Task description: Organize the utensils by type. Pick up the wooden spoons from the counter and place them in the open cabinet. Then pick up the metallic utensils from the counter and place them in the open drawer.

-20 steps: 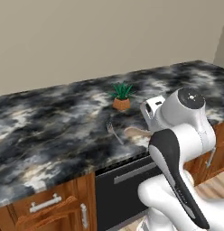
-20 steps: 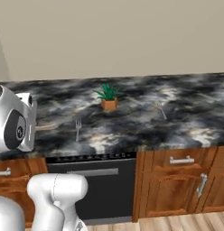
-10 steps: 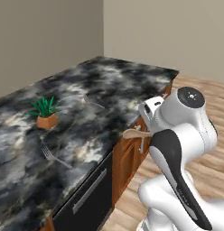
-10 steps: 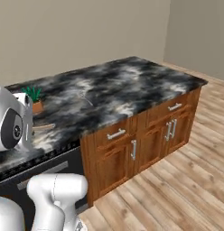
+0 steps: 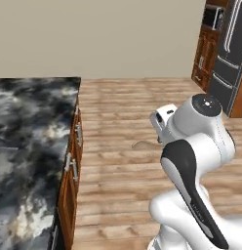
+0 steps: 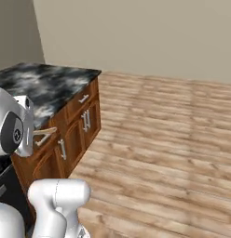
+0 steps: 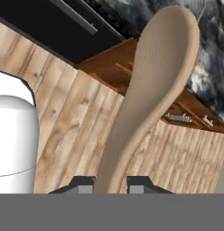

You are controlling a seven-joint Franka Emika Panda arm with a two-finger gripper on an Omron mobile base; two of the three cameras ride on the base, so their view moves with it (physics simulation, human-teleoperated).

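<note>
My gripper [image 7: 111, 185] is shut on the handle of a large tan wooden spoon [image 7: 154, 85], whose round bowl points away from the hand. The spoon's bowl shows as a tan tip [image 5: 144, 144] past the arm in the left base view, and as a tan bar [image 6: 45, 131] beside the white hand in the right base view. It hangs over the wooden floor, off the end of the black marbled counter [image 5: 30, 146] [image 6: 47, 83]. A strip of that counter [image 7: 213, 49] lies beyond the spoon in the hand view.
Reddish-brown cabinet doors and drawers [image 6: 82, 123] run under the counter, with a black oven front [image 7: 59, 22] beside them. A dark fridge and tall cabinets [image 5: 225, 49] stand at the far right. Wooden floor [image 6: 168, 139] spreads to the right of the counter.
The whole picture has swung: the base has turned, so the counter has slid to the left and the plant has left the views. The spoon stays in the gripper.
</note>
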